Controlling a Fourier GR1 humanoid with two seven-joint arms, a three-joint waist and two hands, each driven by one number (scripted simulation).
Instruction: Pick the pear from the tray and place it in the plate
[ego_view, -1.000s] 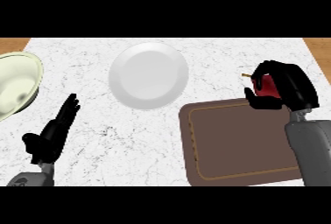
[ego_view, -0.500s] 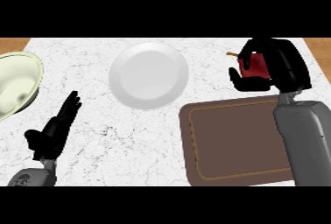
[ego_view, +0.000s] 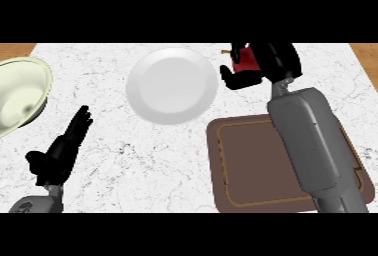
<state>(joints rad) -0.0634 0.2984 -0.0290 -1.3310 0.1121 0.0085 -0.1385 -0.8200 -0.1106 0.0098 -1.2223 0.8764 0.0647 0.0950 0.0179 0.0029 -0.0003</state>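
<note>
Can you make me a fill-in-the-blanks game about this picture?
1. The right hand is curled round a red ____.
2. The white plate has ____ on it.
3. The brown tray lies to the ____ of the plate.
4. The left hand rests with its fingers ____.

Missing words: pear; nothing; right; straight

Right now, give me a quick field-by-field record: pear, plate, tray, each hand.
pear: red, held in the right hand, beside the plate's right edge, not yet over it
plate: white, round, nothing on it
tray: brown, nothing on the part that shows, partly hidden by the right forearm
right hand: fingers curled round the pear
left hand: open, resting at lower left
other: pale green bowl at the left edge
counter: white marble
</note>
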